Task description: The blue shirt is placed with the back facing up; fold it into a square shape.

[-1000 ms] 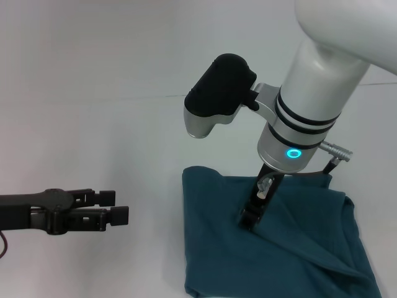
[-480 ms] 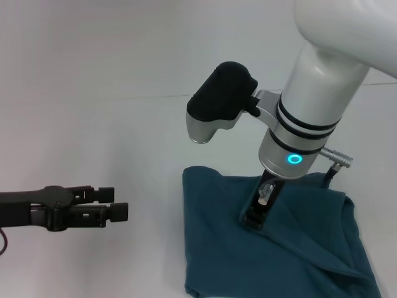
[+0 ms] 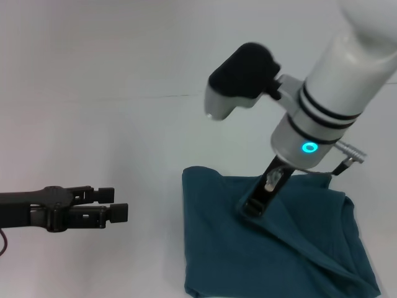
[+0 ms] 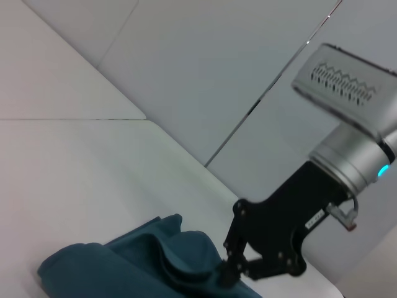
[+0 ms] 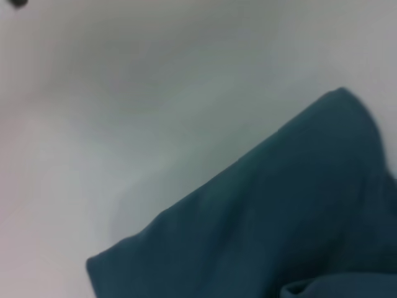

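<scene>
Right gripper (image 3: 253, 208) is down on the blue shirt (image 3: 273, 248), its dark fingertips pressed into the upper layer of cloth near the shirt's far edge. In the left wrist view the same right gripper (image 4: 232, 273) sits at the top of a raised ridge of fabric, with the cloth bunched up mostly to its left. The jaws look drawn close together, but whether they actually have a pinch of cloth between them or are only pressing down on it, I cannot tell; the tips are dark against dark fabric. The forearm above leans away from the shirt, which suggests a grip taken at an angle so the layer can be pulled or smoothed.

The shirt itself is already a compact, roughly squarish bundle on the white table (image 3: 93, 93), plain side up, with a diagonal fold running from the gripper toward the shirt's near right corner. That ridge and the soft, uneven edges suggest the shape wants tidying rather than another big fold.

Left gripper (image 3: 108, 205) hangs well off to the shirt's left, apart from it and above bare table, fingers set wide apart and holding nothing. Idle, I'd say, and out of the working arm's way.

Hidden bits: the shirt's near edge runs out of the head view, so its full outline is unknown. The right wrist view shows only a slope of teal cloth against the table, no fingers at all.
</scene>
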You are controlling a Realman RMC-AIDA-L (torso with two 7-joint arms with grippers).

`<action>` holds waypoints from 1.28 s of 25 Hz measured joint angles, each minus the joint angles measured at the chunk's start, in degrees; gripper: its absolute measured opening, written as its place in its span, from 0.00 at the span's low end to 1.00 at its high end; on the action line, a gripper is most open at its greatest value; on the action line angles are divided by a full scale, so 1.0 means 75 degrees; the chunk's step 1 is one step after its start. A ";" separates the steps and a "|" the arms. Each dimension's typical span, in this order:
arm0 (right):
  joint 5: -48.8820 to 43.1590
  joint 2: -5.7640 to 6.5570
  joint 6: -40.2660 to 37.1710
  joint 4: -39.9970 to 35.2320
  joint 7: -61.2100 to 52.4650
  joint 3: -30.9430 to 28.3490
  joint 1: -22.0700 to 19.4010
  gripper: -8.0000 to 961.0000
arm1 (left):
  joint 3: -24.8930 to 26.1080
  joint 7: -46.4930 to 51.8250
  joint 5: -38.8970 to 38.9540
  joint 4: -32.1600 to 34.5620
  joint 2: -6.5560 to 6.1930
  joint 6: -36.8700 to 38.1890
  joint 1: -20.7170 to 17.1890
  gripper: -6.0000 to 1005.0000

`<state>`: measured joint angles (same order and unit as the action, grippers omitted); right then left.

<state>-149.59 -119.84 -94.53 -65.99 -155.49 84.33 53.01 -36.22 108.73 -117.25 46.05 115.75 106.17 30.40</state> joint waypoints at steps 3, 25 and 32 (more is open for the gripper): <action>-0.0055 0.0053 -0.0051 -0.0290 0.0030 -0.0381 -0.0264 0.03 | -0.0013 -0.0011 0.0000 0.0000 0.0000 0.0000 0.0001 0.90; -0.0260 0.0014 -0.0090 -0.1446 0.0313 -0.2902 -0.2159 0.03 | -0.0079 -0.0108 0.0000 -0.0001 -0.0011 0.0003 0.0146 0.88; -0.0191 0.0001 0.0109 -0.1534 0.0361 -0.3383 -0.2675 0.03 | -0.0081 -0.0107 -0.0001 0.0027 -0.0033 0.0063 0.0157 0.88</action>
<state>-151.02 -119.84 -93.71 -77.50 -152.78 58.96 32.95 -36.83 107.92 -117.25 46.25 115.51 106.64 31.58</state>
